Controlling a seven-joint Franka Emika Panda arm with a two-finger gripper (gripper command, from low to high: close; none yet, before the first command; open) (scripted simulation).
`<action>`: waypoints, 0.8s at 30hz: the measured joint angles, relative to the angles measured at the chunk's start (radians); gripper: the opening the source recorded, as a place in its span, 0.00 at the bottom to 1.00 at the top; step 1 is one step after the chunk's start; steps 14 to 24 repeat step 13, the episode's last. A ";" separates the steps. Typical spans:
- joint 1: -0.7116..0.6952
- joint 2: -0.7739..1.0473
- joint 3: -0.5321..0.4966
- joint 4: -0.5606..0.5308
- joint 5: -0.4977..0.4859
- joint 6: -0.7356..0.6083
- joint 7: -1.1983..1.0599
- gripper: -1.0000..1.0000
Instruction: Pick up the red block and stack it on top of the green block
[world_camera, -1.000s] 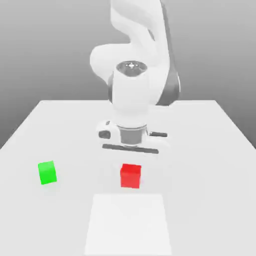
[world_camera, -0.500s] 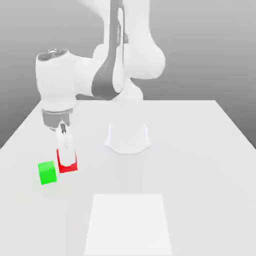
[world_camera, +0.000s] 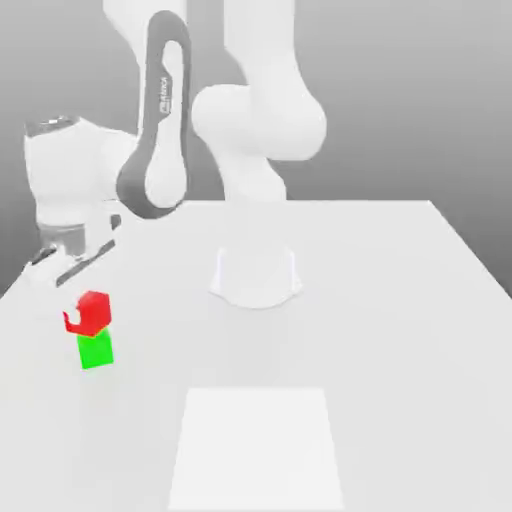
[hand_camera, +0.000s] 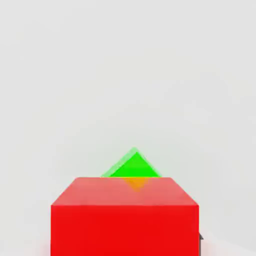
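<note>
At the exterior view's left edge of the tabletop, the arm's hand hung low and leaned a little. Whether it gripped something or stood free I could not tell.

Directly below this hand was the red block, and the red block sat on top of the green block, touching it. The two cubes were not square to each other. In the hand view the red block showed a flat face, while the green block showed only one corner, which pointed out past the far edge of the red one. In the exterior view the red block also lay slightly toward the left of the green one, so the stack looked a bit off centre.

My judgement is that the placing was nearly done. The next move would depend on this line: the hand should go straight up from the red block, not sideways, because a side push could knock it off.
</note>
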 joint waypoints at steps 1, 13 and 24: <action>0.002 0.000 0.000 0.000 0.000 0.000 0.000 1.00; -0.060 -0.232 0.021 -0.009 -0.123 -0.222 0.084 1.00; -0.060 -0.232 0.021 -0.009 -0.123 -0.222 0.084 1.00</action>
